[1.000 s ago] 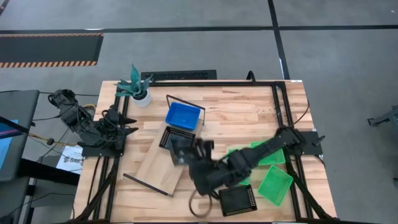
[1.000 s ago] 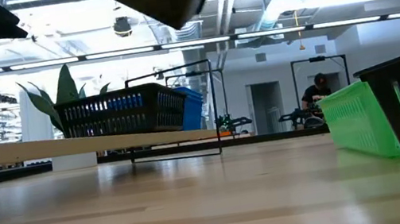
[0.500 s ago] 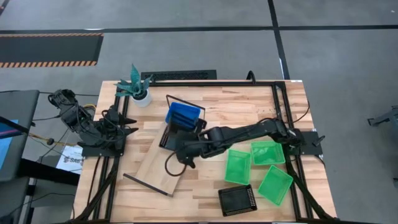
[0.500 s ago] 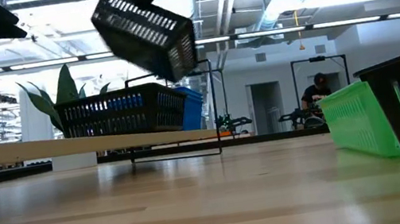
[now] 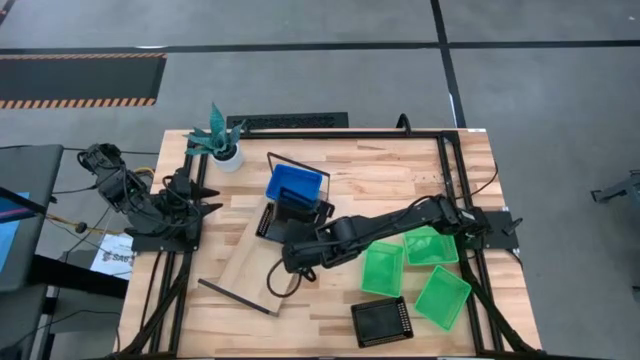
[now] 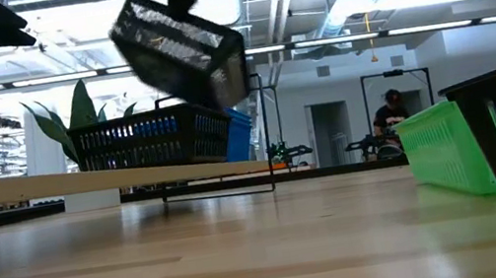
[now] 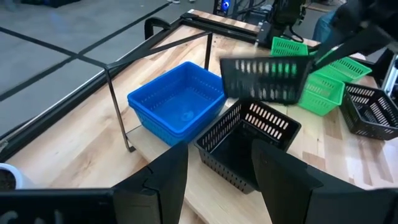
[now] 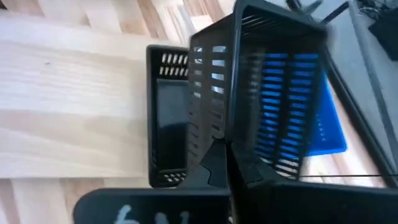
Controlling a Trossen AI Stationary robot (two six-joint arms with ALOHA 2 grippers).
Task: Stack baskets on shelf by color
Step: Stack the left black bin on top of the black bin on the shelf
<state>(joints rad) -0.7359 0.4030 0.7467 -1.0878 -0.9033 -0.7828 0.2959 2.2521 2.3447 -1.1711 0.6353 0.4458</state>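
My right gripper (image 5: 300,232) is shut on a black basket (image 6: 179,50) and holds it tilted in the air over a second black basket (image 7: 249,140). That basket sits by its bottom on the far end of the light-wood shelf (image 5: 250,265), next to the blue basket (image 5: 295,185). The held basket also shows in the left wrist view (image 7: 264,79) and the right wrist view (image 8: 267,93). My left gripper (image 5: 212,200) waits open at the table's left edge, touching nothing. Three green baskets (image 5: 383,268) and one more black basket (image 5: 381,321) lie on the table at the near right. My right gripper holds the black basket by a perforated side wall (image 8: 214,134), with one dark finger (image 8: 217,163) showing against that wall. The other finger shows on the other side of the wall. The basket is lifted clear and tilted, its open side turned off level.
A potted plant (image 5: 222,140) stands at the far left corner. The shelf's black wire frame (image 5: 298,165) rises behind the blue basket. A black frame rail (image 5: 450,180) runs along the table's right side. Bare wood lies at the far right (image 5: 390,175).
My right gripper has carried the black basket from the near middle of the table toward the far edge and the shelf. It now hangs over the black basket on the shelf. In the last half second it has dipped a little and stayed tilted.
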